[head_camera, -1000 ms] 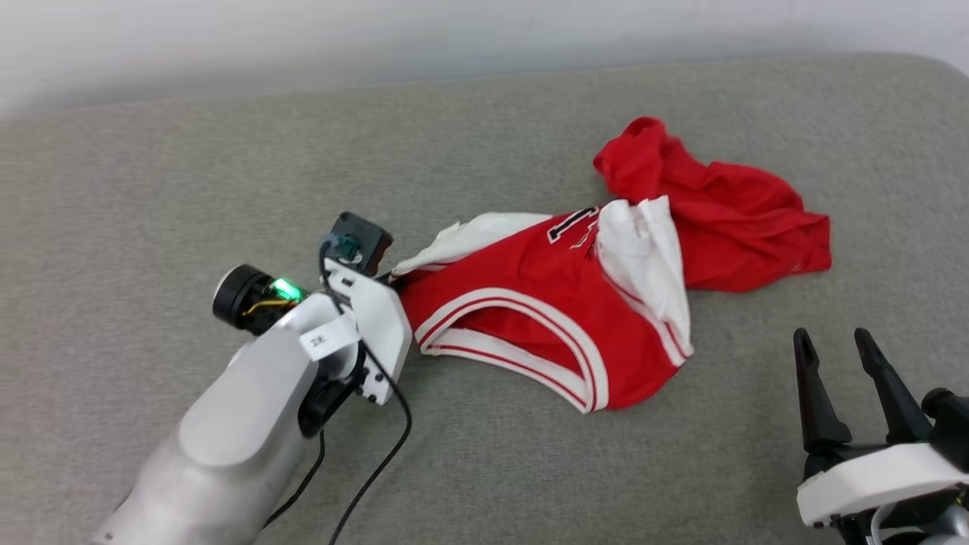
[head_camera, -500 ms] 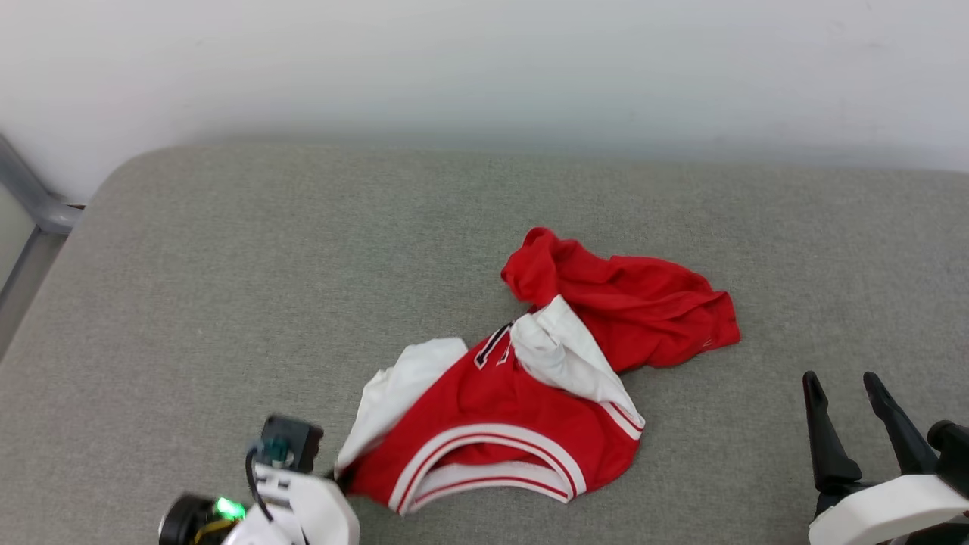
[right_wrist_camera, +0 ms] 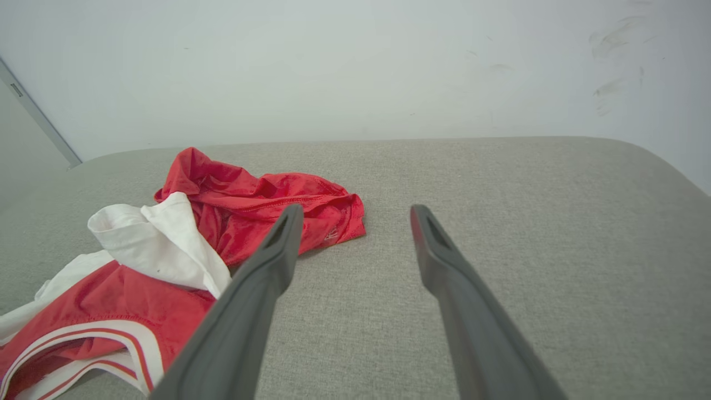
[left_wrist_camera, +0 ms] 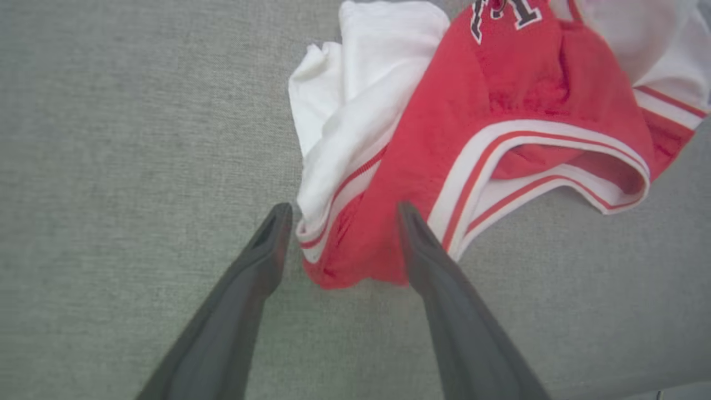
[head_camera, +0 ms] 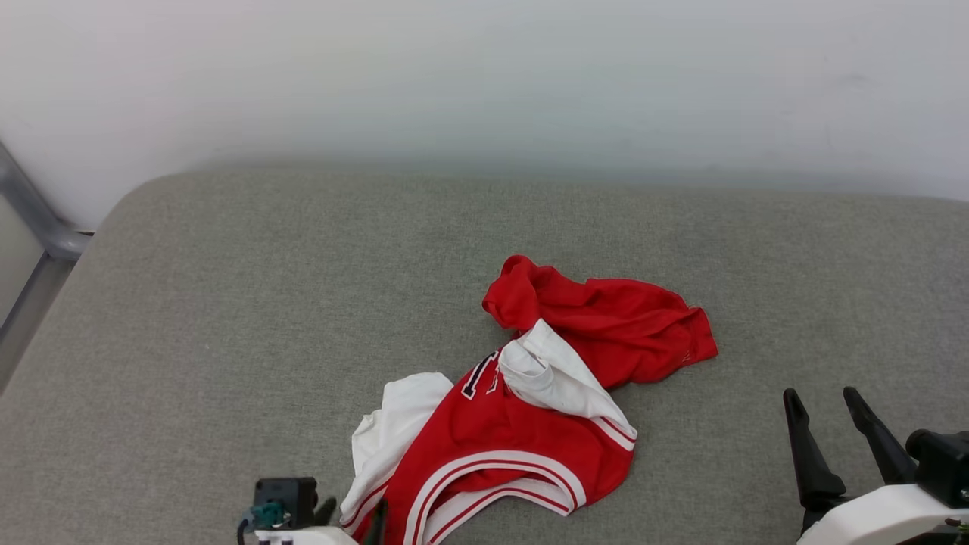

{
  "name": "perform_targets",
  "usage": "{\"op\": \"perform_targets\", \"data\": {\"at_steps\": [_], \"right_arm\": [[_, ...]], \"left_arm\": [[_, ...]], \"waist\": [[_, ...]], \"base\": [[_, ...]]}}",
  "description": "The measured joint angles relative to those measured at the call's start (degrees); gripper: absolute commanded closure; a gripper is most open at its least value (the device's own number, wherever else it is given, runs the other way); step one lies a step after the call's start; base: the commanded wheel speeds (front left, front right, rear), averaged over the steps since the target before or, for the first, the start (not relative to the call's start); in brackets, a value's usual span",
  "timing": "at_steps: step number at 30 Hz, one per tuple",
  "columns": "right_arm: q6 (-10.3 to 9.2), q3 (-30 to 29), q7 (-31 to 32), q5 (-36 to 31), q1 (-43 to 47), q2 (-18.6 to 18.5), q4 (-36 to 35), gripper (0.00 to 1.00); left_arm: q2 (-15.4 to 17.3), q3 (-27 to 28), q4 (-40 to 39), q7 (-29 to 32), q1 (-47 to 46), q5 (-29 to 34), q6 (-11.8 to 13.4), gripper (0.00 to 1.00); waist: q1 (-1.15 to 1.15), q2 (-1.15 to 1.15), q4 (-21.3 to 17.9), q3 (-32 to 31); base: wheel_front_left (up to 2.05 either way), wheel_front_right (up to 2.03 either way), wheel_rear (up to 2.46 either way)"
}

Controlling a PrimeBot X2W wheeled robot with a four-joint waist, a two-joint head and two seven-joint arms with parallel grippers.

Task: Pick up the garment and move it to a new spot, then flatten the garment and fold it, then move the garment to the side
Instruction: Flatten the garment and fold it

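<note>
Left hand (left_wrist_camera: 341, 208): fingers now spread, grip released. A second ago it appeared clamped on the shoulder corner of the large red jersey-style shirt with white short sleeves and red-white striped trim (head_camera: 515, 431). That corner lies slack between the fingers on the grey woven surface (head_camera: 227, 341).

Judged: relocation done, flattening next.

Left hand sits low, fingers aimed toward 12 o'clock. Right hand (head_camera: 820, 393) is at the shirt's 4 o'clock, well apart, fingers parted, empty.

The shirt is crumpled mid-surface, with its red tail bunched toward 1 o'clock.

White-shelled right tool (head_camera: 821, 393), dark tapered fingers (head_camera: 810, 454) (matte, slotted tips).
</note>
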Motion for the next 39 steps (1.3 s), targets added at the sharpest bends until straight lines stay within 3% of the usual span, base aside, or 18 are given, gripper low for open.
{"op": "perform_targets", "data": {"at_steps": [11,16,20,30,35,39], "right_arm": [[0.0,0.18,1.38,-0.43,0.76,0.0,-1.13,0.0],[0.0,0.91,3.38,-1.45,0.52,-0.41,-0.57,0.0],[0.0,2.98,8.92,0.43,-1.07,-3.16,2.21,0.0],[0.0,16.52,26.54,7.98,-14.73,-12.07,8.17,0.0],[0.01,25.52,30.31,10.1,-22.72,-14.62,11.45,0.0],[0.01,29.24,31.1,11.12,-27.54,-16.05,14.88,0.0]], "left_arm": [[0.31,3.05,-2.99,-17.52,-5.0,6.48,-1.62,0.0],[0.11,4.48,-4.88,-21.02,-7.03,8.67,-2.02,0.0],[-0.16,5.28,-6.39,-21.65,-8.25,10.06,-2.14,0.0],[-1.97,6.16,-9.01,-22.12,-10.25,12.49,-2.59,0.0],[-3.49,6.46,-8.9,-22.13,-11.38,13.1,-3.44,0.0],[-4.86,7.21,-8.95,-22.14,-12.12,13.85,-4.53,0.0]], "waist": [[0.01,0.0,0.31,-1.79],[0.01,0.0,1.03,-1.71],[0.01,0.0,1.98,-0.86],[0.01,0.0,5.42,3.36],[0.02,0.0,7.57,5.85],[0.02,0.0,9.28,7.74]], "base": [[0.0,0.0,0.0],[0.0,0.0,0.0],[0.0,0.0,0.0],[0.0,0.0,0.0],[0.0,0.0,0.0],[0.0,0.0,0.0]]}}
